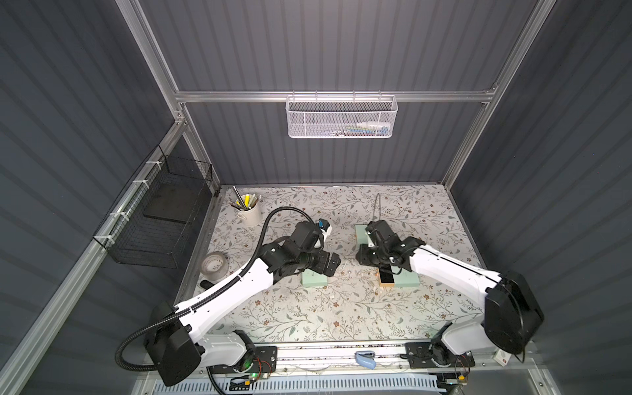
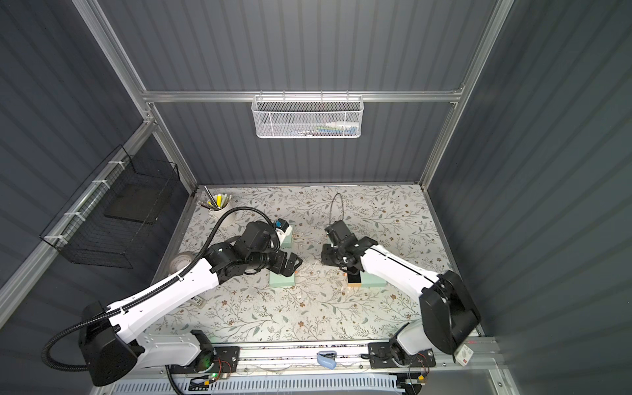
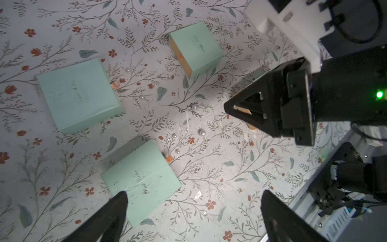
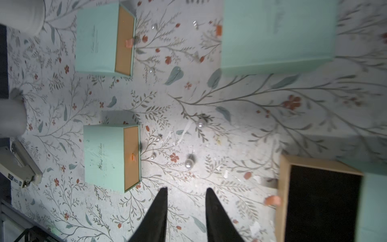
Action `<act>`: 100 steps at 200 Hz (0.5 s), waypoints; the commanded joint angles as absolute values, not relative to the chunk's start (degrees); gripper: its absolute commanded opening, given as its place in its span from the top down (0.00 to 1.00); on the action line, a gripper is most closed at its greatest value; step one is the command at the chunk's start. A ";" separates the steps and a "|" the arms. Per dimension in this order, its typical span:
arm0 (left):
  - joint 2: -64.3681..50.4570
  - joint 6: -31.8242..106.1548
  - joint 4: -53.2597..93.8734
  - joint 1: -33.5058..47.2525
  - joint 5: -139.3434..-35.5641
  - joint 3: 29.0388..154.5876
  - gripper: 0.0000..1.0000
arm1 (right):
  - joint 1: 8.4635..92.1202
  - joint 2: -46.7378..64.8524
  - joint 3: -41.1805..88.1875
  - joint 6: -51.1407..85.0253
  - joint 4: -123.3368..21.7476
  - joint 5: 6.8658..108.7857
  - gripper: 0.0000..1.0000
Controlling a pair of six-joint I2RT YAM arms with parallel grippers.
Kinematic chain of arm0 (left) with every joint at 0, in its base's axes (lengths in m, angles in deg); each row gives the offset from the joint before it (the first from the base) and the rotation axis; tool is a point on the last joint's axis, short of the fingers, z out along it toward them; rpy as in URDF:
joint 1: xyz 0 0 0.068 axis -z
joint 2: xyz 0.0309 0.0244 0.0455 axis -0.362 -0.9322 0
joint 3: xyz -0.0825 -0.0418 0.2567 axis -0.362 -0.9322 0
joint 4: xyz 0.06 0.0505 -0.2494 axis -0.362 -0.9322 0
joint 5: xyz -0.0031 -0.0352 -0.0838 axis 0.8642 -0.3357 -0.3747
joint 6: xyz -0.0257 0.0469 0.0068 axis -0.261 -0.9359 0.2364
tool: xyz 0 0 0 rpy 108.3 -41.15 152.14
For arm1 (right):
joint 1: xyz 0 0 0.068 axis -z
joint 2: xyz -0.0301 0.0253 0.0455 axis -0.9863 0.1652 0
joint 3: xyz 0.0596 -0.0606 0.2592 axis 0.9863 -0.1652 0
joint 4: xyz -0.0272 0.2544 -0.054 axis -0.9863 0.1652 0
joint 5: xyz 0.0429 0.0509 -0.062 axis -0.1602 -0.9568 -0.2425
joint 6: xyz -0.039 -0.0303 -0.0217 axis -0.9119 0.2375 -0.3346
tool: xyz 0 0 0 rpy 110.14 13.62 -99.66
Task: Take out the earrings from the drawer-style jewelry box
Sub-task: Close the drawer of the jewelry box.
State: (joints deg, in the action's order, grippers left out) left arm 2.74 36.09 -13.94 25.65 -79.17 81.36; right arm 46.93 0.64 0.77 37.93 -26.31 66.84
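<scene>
Right claw [image 4: 187, 189]: jaws partly apart, empty, over the table [image 4: 125, 100] middle | Left claw [image 3: 194, 193]: wide apart, empty | Earrings [image 4: 189, 164]: loose on table between boxes [image 4: 104, 155], near open drawer [image 4: 282, 188] front | Advice: lift straight up; studs likely roll if nudged.

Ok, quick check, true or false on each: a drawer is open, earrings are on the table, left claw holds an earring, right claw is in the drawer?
1. One drawer is pulled out, black lining showing: true.
2. Pearl earrings lie on the table: true.
3. The left claw holds an earring: false, it is wide open and empty.
4. The right claw is inside the drawer: false, it hangs over the table beside it, open.
</scene>
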 commanded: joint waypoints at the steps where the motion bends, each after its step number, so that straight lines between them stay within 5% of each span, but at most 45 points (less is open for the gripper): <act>1: 2.78 36.62 -10.32 25.66 -89.94 80.99 0.01 | 53.28 -5.66 -4.96 37.97 -25.67 65.60 0.60; 30: -3.17 43.07 -0.13 26.44 -101.15 76.53 0.07 | 63.74 -16.58 -13.50 37.81 -26.10 63.20 0.46; 64: -11.77 43.28 4.75 33.91 -95.58 77.72 0.18 | 75.25 -24.71 -20.85 37.61 -27.21 58.71 0.26; 100: -22.05 46.67 8.77 34.87 -95.36 80.24 0.47 | 84.04 -25.27 -25.81 38.36 -32.32 52.88 0.14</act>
State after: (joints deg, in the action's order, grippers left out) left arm -18.11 44.24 4.66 35.29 -95.23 77.76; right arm 80.07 -25.50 -23.56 38.28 -28.81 58.12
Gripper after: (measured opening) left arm 0.613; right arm 0.832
